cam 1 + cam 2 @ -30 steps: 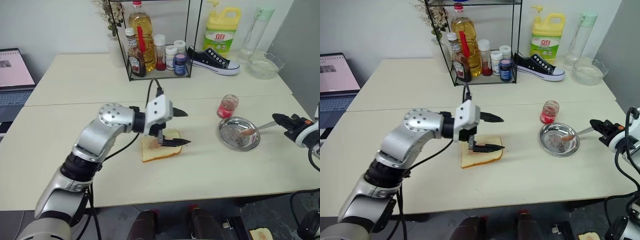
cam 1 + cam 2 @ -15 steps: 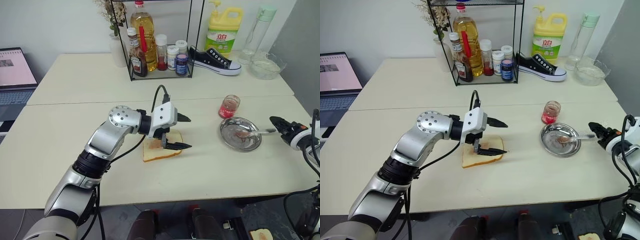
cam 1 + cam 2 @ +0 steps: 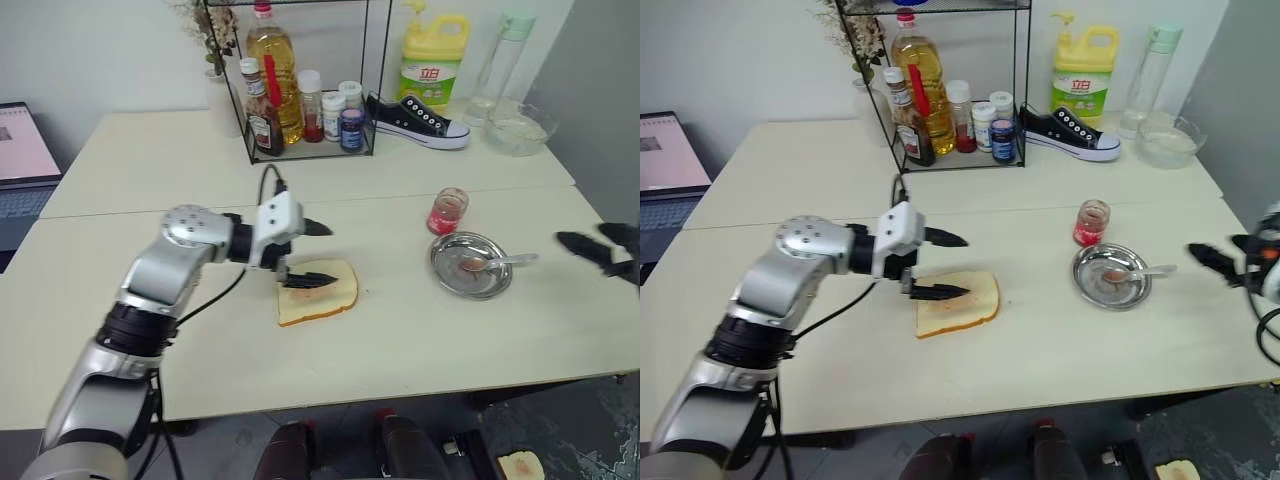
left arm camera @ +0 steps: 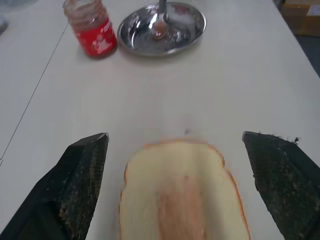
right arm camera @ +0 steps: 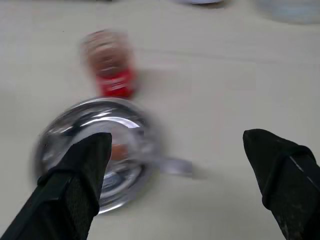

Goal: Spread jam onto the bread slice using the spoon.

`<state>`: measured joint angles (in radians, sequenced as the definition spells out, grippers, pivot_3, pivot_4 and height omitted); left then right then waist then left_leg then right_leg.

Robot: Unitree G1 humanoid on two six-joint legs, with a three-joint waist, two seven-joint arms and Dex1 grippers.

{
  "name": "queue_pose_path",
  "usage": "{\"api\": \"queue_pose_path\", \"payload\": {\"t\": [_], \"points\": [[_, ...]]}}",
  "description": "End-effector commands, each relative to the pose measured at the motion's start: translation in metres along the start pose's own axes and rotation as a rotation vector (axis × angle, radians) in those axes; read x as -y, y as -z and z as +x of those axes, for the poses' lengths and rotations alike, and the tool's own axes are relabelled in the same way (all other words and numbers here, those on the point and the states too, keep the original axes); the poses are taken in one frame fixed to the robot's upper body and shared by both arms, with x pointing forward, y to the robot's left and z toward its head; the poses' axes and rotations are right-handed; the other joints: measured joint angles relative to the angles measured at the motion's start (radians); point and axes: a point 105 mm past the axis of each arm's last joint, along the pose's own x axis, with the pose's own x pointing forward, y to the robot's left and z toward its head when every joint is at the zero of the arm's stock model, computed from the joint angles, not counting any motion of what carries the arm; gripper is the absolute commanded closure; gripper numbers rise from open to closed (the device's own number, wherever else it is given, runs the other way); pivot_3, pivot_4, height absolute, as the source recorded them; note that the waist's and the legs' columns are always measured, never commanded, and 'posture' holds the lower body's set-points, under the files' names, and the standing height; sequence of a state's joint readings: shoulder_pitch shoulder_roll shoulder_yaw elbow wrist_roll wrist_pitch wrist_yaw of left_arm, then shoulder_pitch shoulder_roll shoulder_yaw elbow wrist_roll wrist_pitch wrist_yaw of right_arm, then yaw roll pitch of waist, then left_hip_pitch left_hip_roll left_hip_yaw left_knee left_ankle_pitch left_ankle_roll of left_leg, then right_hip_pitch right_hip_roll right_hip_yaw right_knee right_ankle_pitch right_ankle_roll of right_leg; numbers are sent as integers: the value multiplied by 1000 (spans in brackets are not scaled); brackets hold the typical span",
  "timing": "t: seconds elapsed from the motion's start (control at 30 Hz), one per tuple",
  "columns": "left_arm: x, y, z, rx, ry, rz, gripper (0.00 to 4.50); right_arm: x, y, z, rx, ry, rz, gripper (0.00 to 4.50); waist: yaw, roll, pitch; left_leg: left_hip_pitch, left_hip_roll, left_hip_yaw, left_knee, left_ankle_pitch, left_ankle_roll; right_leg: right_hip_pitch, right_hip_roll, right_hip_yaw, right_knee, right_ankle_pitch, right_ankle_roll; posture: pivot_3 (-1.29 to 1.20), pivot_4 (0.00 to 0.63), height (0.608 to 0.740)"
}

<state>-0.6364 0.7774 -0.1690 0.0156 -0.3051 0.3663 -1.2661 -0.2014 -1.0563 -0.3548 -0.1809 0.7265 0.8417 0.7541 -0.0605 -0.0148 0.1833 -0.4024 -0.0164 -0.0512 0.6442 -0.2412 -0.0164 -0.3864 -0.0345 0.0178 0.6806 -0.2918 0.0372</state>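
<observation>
Steel dish: a round shallow dish sat toward the bench's right edge, holding the spoon.
Spoon: the spoon lay with its reddish-smeared bowl inside the dish and its thin handle running out over the rim, long axis pointing at the bench's right edge.
Bread slice: the bread slice lay flat near the middle of the bench's front half, its rounded top toward the dish, with a pinkish-brown smear down its centre.
Jam: the jam jar stood upright just behind the dish, apart from it; its red label could not be read.
Left gripper: the left gripper hung over the bread, jaws wide apart, nothing between them.
Right gripper: the right gripper was beyond the spoon's handle at the right edge, jaws spread, holding nothing.
Writing: the yellow jug at the back edge bore a red and green label, too small to read.
Rack: a black wire rack at the back held an oil bottle, a sauce bottle and small jars.
Surface: a pale cream bench, a seam crossing its width.
Room: a black sneaker, a clear bottle and a glass bowl stood at the back right; a laptop lay off the left edge.
</observation>
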Motion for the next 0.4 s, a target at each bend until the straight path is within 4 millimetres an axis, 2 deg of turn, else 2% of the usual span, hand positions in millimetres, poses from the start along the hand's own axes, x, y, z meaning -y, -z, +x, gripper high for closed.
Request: {"api": "queue_pose_path", "payload": {"t": [0.03, 0.1, 0.17, 0.27, 0.4], "points": [[-1, 8, -40, -61, -70, -33, 0, -58, -20, 9, 1, -285, -154, 32, 3, 0, 1, 0, 0, 0, 0, 0, 0, 0, 0, 0, 0, 0, 0, 0, 150, 740], [1, 11, -57, -98, -107, -59, 0, -84, -21, 9, -11, -427, -177, 32, 12, -1, 1, -1, 0, -1, 0, 0, 0, -1, 0, -1, 0, -1, -1, 0, 150, 740], [5, 11, -70, -121, -131, -82, 0, -100, -19, 8, -30, -513, -200, 32, 25, -2, 2, -4, -1, -3, 1, 0, 0, -2, -1, -1, -1, 0, -1, 0, 150, 740], [16, 13, -87, -147, -164, -125, 0, -105, -14, 17, -47, -535, -240, 32, 41, -4, 2, -6, -4, -5, 3, 0, 0, -1, -5, -2, -2, 0, -1, 0, 150, 740], [24, 14, -89, -134, -208, -138, 0, -106, -13, 22, -48, -550, -248, 32, 51, -4, 2, -5, -7, -4, 3, 0, 0, -1, -14, -2, -2, 0, 0, 0, 150, 740]]}}
